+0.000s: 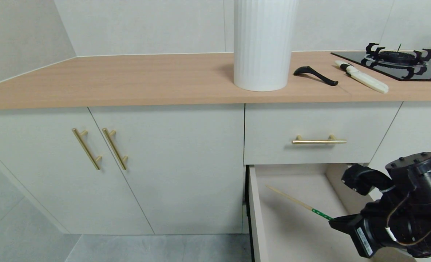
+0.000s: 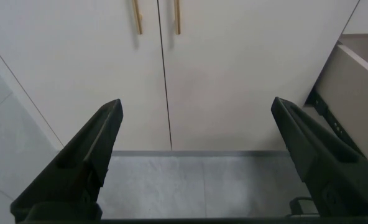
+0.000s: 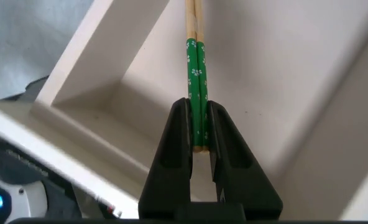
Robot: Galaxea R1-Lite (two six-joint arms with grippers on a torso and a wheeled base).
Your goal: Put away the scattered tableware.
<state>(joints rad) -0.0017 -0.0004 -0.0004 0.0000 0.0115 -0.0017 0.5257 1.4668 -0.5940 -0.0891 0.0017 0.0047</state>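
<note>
The right gripper [image 3: 198, 111] is clenched on 2 chopsticks [image 3: 196, 74], its 2 fingers pinching the green flowered ends side by side. The bare wooden lengths run out ahead of the fingertips, slanting over the pale floor of the open drawer [image 1: 254, 203]; whether the far tips touch that floor is hard to make out, and the right wrist view cuts them off. In the head view the arm's black body hides the drawer's right side. The left gripper [image 2: 196, 111] hangs with its fingers spread wide before 2 shut cabinet doors [image 2: 234, 68]. On the countertop [image 1: 128, 80] lie a black utensil [image 1: 315, 75] and a white knife [image 1: 363, 77].
</note>
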